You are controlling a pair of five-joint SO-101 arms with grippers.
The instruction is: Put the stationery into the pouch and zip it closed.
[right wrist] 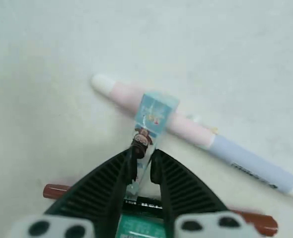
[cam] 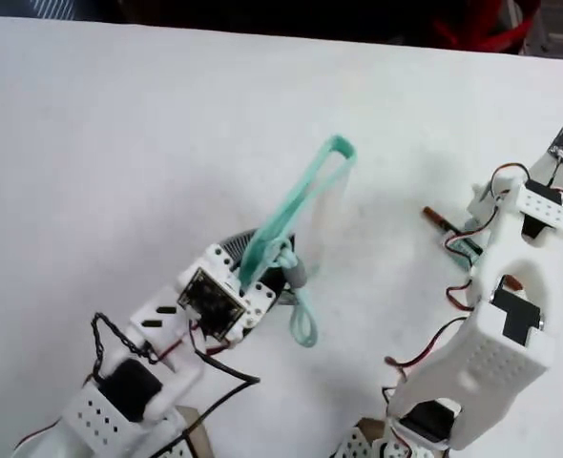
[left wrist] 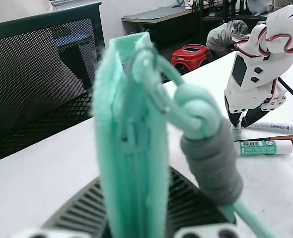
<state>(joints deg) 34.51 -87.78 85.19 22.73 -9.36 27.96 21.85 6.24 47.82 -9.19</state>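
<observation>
The mint-green fabric zip pouch point(cam: 301, 205) is clamped upright in the left end effector point(cam: 262, 272) over the white tabletop point(cam: 119, 143). The right end effector point(right wrist: 142, 166) is closed almost fully on a thin light-blue translucent strip point(right wrist: 154, 116) lying across a pastel pink-and-blue pen point(right wrist: 196, 131).

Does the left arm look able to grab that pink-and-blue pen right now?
Probably not: the left gripper is shut on the green pouch, holding it upright, and the pen lies over by the right gripper, which pinches a clear strip.
</observation>
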